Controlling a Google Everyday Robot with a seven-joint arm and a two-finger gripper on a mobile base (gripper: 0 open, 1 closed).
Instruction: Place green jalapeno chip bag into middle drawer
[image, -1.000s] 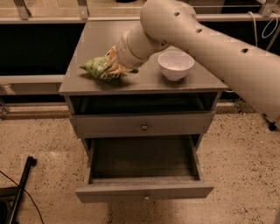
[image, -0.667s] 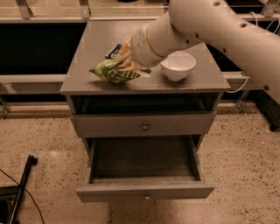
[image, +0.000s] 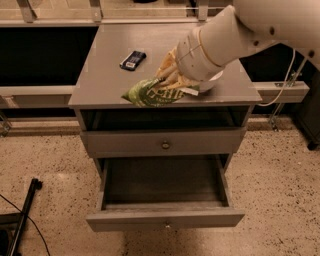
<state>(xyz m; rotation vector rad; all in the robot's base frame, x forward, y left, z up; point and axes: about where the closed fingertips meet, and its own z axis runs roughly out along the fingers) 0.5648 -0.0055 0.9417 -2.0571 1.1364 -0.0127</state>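
Pincer (image: 171, 76) is gripping the green jalapeno chip bag (image: 149, 93); it needs carrying past the counter (image: 107, 75) edge before lowering into the middle drawer (image: 162, 186).

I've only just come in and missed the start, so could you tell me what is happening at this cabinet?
The robot's arm reaches over the grey cabinet top, and its tool grips a green chip bag at the top's front edge. The lower drawer stands pulled open right below, and the bag is not yet inside it. The drawer above it is shut. A small dark packet lies further back on the top, apart from the bag.
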